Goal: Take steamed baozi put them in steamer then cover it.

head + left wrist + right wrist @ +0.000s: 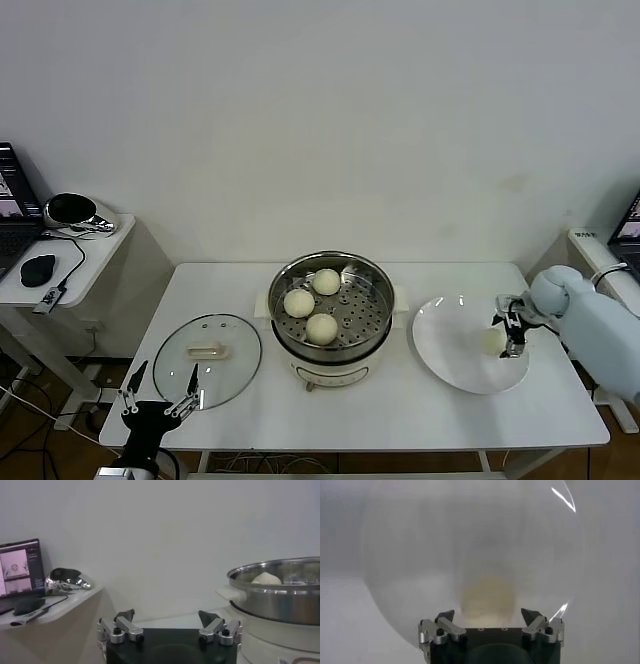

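Right gripper [510, 332]: over the right side of the white plate [450, 360], jaws apart with the last baozi [493, 341] between them, not visibly clamped; the right wrist view shows that bun [486, 598] just ahead of the spread fingertips
Left gripper [158, 402]: parked at the near left table edge, fingers wide apart, holding nothing
Steamer [378, 290]: centre of the table, three baozi [321, 327] already inside
Cover [207, 358]: flat on the table left of the steamer, near the left gripper, untouched
Risk, grasp: the soft round bun could roll or slide on the smooth plate if the fingers close off-centre, or dent if squeezed hard
Risk, transfer: a low carry may knock the steamer rim
Risk, placement: the free space is at the right, so a drop elsewhere would land on another bun
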You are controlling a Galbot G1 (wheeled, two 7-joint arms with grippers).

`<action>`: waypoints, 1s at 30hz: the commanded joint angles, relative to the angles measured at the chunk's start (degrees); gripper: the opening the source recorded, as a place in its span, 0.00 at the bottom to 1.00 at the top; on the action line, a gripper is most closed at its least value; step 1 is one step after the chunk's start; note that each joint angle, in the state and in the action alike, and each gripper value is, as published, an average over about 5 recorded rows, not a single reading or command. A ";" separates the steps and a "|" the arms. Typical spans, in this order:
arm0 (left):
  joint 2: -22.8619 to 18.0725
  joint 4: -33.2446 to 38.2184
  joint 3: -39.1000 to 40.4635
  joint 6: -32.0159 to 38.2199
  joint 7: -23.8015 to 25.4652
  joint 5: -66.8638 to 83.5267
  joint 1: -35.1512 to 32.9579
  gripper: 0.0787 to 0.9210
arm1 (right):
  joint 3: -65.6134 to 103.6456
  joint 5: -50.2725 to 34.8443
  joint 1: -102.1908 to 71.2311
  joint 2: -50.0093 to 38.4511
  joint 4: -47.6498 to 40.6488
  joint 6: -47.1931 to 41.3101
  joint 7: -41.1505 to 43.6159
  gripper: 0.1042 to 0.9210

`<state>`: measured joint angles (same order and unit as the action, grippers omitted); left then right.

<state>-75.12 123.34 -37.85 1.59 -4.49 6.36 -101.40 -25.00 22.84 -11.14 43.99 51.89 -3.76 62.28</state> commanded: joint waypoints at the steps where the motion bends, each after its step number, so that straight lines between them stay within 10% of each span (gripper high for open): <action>1: -0.06 -0.06 -0.11 0.06 -0.05 0.04 -0.05 0.88 | 0.84 2.33 -0.59 2.04 -2.53 0.05 -0.24 0.81; 13: -0.15 -0.14 0.03 0.07 -0.03 0.00 0.02 0.88 | -3.32 -3.12 3.06 -1.50 3.56 -2.14 1.20 0.56; 30: 0.32 0.19 0.83 0.00 -0.03 -0.08 0.21 0.88 | -34.46 -31.94 39.24 -12.01 31.77 -16.90 0.65 0.56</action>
<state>-74.92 123.53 -37.21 1.60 -4.52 6.30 -101.27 -41.25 7.21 6.22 35.37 69.71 -13.32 63.87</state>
